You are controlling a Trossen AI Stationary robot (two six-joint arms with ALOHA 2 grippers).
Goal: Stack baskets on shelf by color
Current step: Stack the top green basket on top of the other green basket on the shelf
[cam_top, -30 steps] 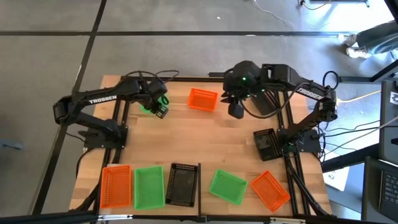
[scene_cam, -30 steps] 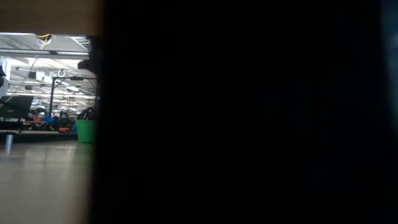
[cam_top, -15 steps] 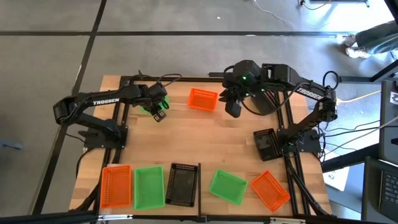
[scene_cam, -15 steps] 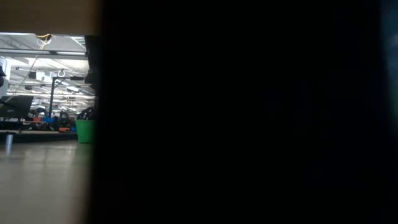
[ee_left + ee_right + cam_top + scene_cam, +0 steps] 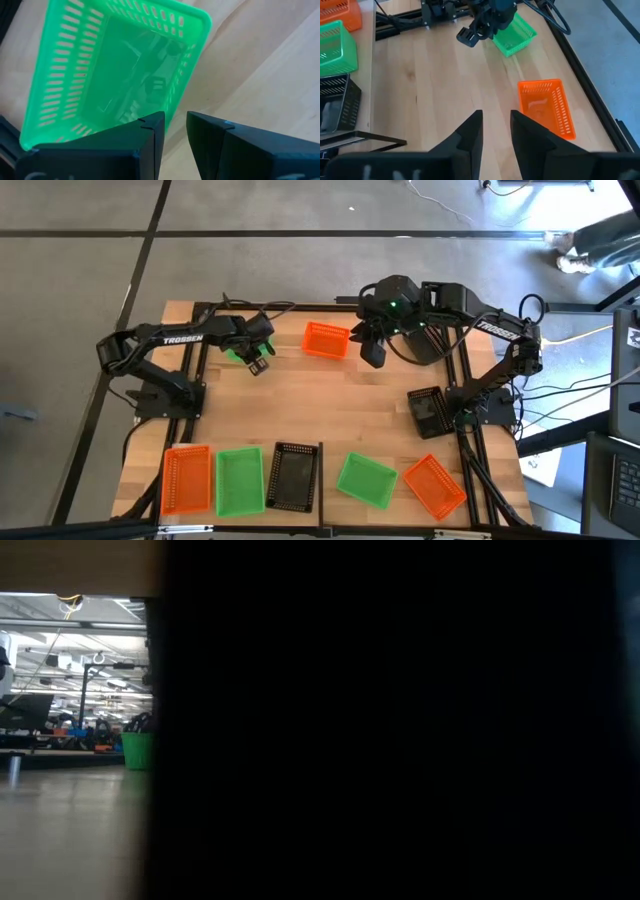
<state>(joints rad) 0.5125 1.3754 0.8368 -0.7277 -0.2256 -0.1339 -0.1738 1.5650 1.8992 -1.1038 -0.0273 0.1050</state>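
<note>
My left gripper (image 5: 258,362) (image 5: 175,122) is at the green basket (image 5: 238,354) (image 5: 115,75) near the table's far left, part open above its wall. My right gripper (image 5: 373,355) (image 5: 496,122) is open and empty. It hovers just right of an orange basket (image 5: 326,339) (image 5: 547,107) that stands on its base by the far edge. On the shelf (image 5: 322,502) at the near edge, left of the dark divider (image 5: 319,470), stand an orange (image 5: 186,478), a green (image 5: 239,480) and a black basket (image 5: 292,477). My left gripper is nearing the green basket's long side wall (image 5: 176,100) near a corner, one finger over the inside and one outside. It comes from above, slanting. The fingers don't touch the basket yet. The basket sits on the table (image 5: 516,32).
Right of the divider lie a green basket (image 5: 365,479) and an orange basket (image 5: 434,485), both askew. A black basket (image 5: 427,412) sits by the right arm's base. Bare wood (image 5: 330,405) fills the table's middle. A dark object close to the lens blocks most of the low view.
My left arm's elbow has swung toward the table's right while its gripper stayed at the green basket. My right gripper has stayed about where it was. No basket has visibly moved.
</note>
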